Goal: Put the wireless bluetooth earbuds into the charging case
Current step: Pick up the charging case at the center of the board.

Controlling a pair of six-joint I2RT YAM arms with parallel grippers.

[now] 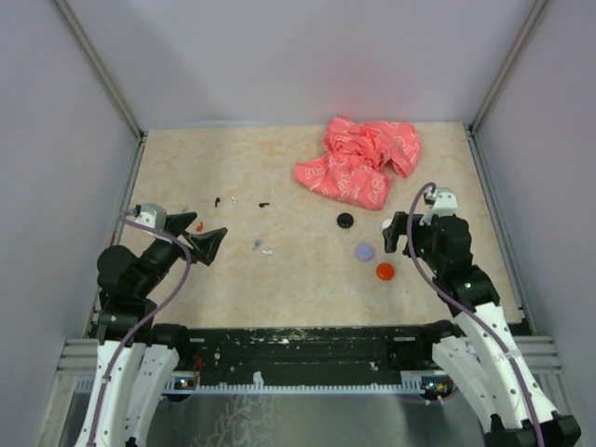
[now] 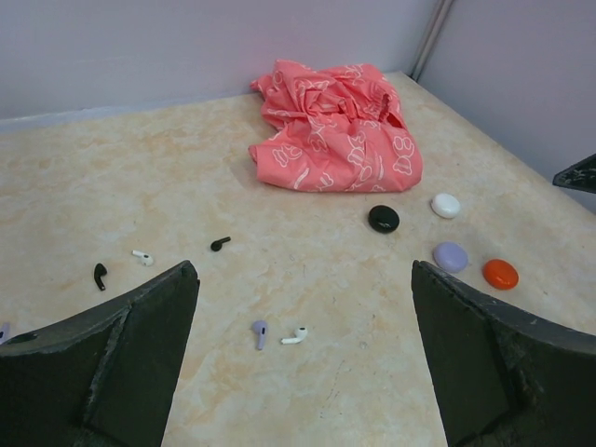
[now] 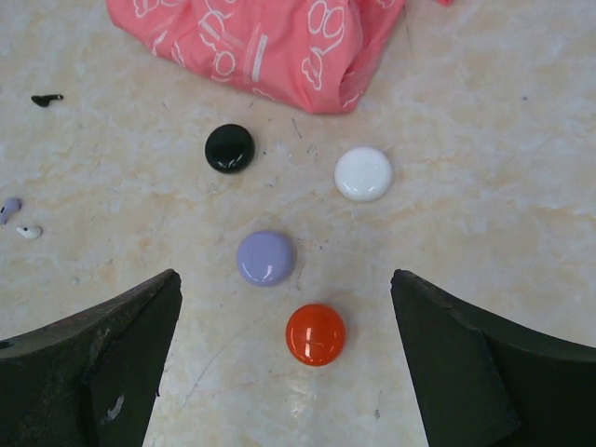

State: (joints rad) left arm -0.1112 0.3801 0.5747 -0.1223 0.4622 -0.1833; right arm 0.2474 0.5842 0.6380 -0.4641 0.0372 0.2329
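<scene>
Left gripper (image 2: 304, 270): jaws released, empty, high over the beige marbled tabletop (image 2: 140, 168). Tiny loose black, white and pale purple earbuds (image 2: 260, 332) lie scattered just ahead. Right gripper (image 3: 284, 277): jaws released, empty, above four round glossy discs (image 3: 316, 334).

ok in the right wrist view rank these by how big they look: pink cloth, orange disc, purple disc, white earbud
1. pink cloth
2. orange disc and purple disc: these look alike, so no ranking between them
3. white earbud

Seven earbuds (image 2: 220, 243), four round discs (image 3: 265, 258), one cloth (image 2: 335, 130)
</scene>
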